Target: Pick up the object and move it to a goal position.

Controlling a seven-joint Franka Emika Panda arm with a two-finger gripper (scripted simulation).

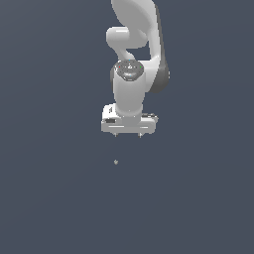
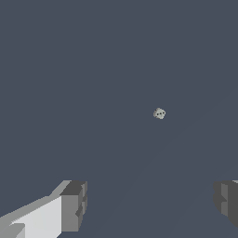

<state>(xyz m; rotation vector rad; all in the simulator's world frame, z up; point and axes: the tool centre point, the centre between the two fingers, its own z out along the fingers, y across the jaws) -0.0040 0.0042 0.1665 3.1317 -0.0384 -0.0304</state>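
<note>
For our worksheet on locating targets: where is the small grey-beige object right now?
In the exterior view the object lies alone on the dark surface, below the open gripper and untouched, roughly under the fingertip on that view's left.

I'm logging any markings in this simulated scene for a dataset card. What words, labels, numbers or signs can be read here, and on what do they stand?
None can be read.
A small dark mark sits on the white gripper body in the exterior view, too blurred to read.
The tiny grey-beige object shows only dark specks, no lettering.
The arm bears no legible text.
</note>
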